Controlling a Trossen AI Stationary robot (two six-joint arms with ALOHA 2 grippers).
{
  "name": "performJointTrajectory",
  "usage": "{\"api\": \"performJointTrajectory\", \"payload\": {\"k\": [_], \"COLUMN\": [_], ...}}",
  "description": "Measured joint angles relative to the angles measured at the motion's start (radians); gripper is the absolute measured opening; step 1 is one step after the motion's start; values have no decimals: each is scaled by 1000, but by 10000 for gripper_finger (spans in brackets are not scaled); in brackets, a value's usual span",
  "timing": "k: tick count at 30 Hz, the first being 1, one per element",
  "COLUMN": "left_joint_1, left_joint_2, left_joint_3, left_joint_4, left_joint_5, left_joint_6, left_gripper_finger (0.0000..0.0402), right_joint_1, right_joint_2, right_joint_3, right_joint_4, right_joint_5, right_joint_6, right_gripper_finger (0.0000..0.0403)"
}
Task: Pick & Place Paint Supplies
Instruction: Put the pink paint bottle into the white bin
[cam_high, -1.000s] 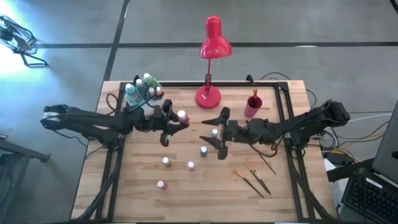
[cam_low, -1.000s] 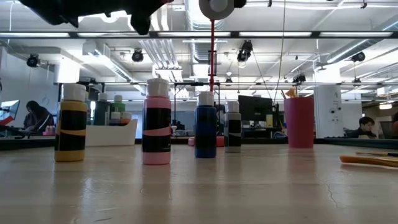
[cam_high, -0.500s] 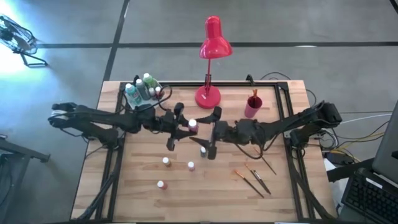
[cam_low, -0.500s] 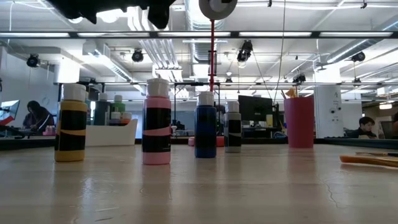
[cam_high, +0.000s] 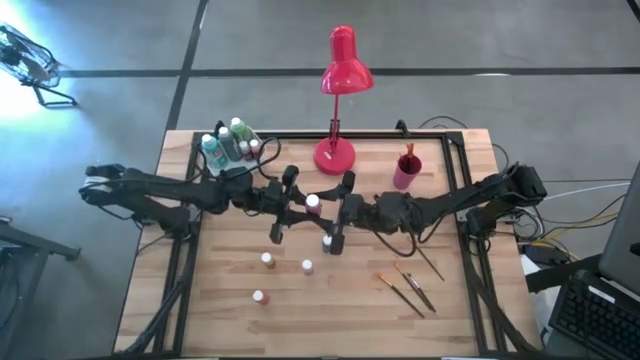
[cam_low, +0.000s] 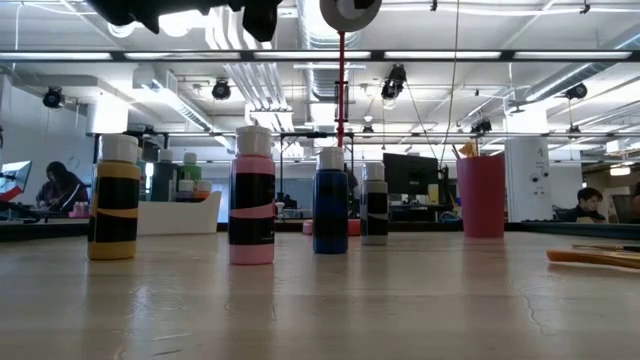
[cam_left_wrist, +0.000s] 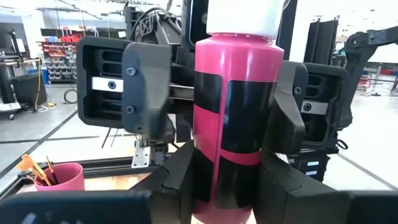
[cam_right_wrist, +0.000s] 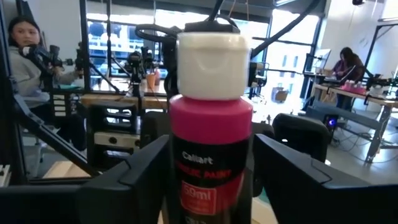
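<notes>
Table (cam_high: 225, 320): wooden top in a dark frame, seen from above; all places below are given relative to the red desk lamp.
Red desk lamp (cam_high: 337, 95): stands at the table's far edge, near the middle.
Left arm: reaches in from the left; left gripper (cam_high: 283, 205) sits just in front of the lamp base, fingers (cam_left_wrist: 186, 180) clamped on the pink paint bottle.
Right arm: reaches in from the right; right gripper (cam_high: 338, 212) faces the left one, in front of the lamp base, its fingers (cam_right_wrist: 140, 174) apart on either side of the same bottle, contact not clear.
Pink paint bottle (cam_high: 313, 203): white-capped, held upright between both grippers, off the table, in front of the lamp.
Pink cup (cam_high: 406, 170): right of the lamp base, brushes standing in it.
Bottle cluster (cam_high: 228, 143): left of the lamp, at the far-left corner.
Loose bottles (cam_high: 286, 265): several, standing well in front of the lamp.
Paintbrushes (cam_high: 408, 285): lying in front and right of the lamp.
</notes>
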Motion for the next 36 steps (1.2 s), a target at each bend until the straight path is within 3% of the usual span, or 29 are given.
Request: {"api": "performJointTrajectory", "payload": {"k": [8,12,18,22,28,36], "left_joint_1": [0,0,0,0,12,18], "left_joint_2": [0,0,-7,-12,-107,-223], "left_joint_3": [0,0,0,0,8,8], "left_joint_4": [-31,-53,-56,-78,-278,-277], "left_joint_5": [0,-1,-2,-10,-41,-100], "left_joint_6": [1,1,4,-16,-2,-3], "left_gripper_finger": [113,109,110,156,228,261], "right_joint_1": [0,0,0,1,7,42], "right_joint_2": [0,0,-1,-15,-102,-131], "right_joint_3": [1,1,1,3,2,-12], "right_joint_4": [0,-3,-4,-51,-262,-360], "right_joint_5": [-1,-1,-4,25,86,41], "right_joint_6": [0,-3,-21,-63,-58,12], "right_gripper_finger": [169,116,110,104,98,97]}}
